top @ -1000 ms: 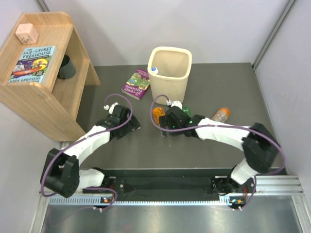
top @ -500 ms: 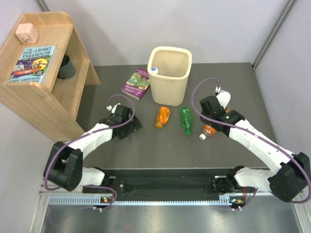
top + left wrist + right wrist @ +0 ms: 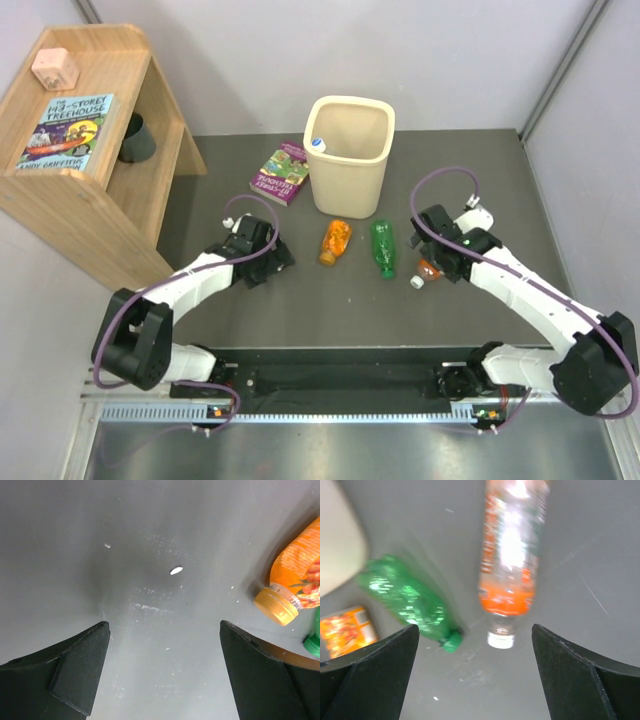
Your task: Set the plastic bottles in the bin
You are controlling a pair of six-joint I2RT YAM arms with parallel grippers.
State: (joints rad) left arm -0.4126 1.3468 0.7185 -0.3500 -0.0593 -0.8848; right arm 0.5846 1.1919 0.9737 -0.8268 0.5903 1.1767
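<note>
The cream bin (image 3: 349, 170) stands at the back centre, and a white cap (image 3: 318, 143) shows just inside its left rim. On the mat in front lie an orange bottle (image 3: 334, 241) (image 3: 296, 572), a green bottle (image 3: 383, 248) (image 3: 406, 596) and a white-capped orange bottle (image 3: 424, 273) (image 3: 512, 555). My right gripper (image 3: 438, 262) (image 3: 475, 675) hovers open over the capped bottle's neck end, with nothing between its fingers. My left gripper (image 3: 272, 260) (image 3: 162, 670) is open over bare mat, left of the first orange bottle.
A small book (image 3: 281, 172) lies left of the bin. A wooden shelf (image 3: 95, 190) at the far left holds a book, a pink block and a dark cup (image 3: 136, 139). Grey walls close the mat at the back and right.
My right arm swung from the centre bottles to the right side. The white-capped orange bottle lies where it did a second ago. The left arm barely moved.
</note>
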